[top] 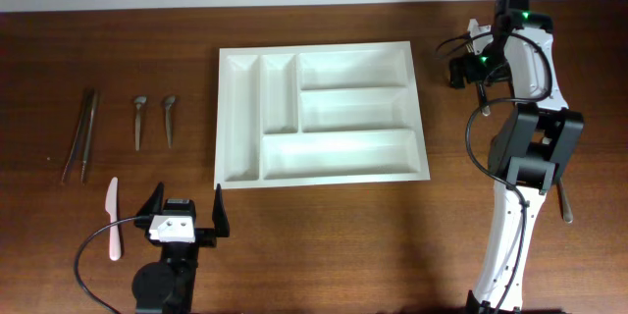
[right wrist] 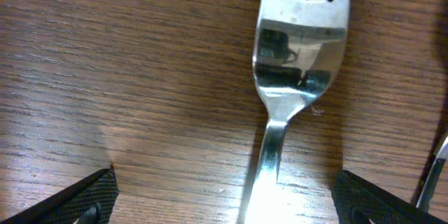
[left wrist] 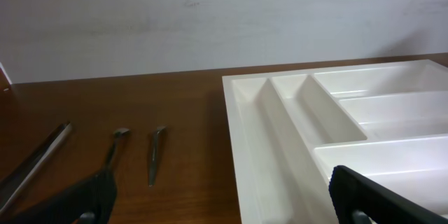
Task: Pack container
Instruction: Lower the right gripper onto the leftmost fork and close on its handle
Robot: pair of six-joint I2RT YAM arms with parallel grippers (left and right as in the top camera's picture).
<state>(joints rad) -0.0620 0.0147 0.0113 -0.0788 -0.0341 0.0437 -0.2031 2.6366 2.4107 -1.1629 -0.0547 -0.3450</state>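
Note:
The container, a white five-compartment cutlery tray [top: 319, 113], lies mid-table, and nothing shows in its compartments. Its left part also shows in the left wrist view [left wrist: 350, 133]. My left gripper [top: 183, 211] is open and empty, low near the front edge, just left of the tray's front left corner; its fingers [left wrist: 224, 206] frame bare wood and the tray's edge. My right gripper [top: 478, 62] hangs over the table right of the tray's far corner. It is open [right wrist: 224, 196], close above a metal fork [right wrist: 297, 63] lying flat, with the fork's handle between the fingers.
Left of the tray lie metal tongs [top: 80, 135], two small spoons [top: 138, 121] [top: 169, 120] and a pale pink knife [top: 113, 218]. A utensil handle [top: 564, 201] lies by the right arm's base. Another thin utensil [right wrist: 434, 171] lies right of the fork.

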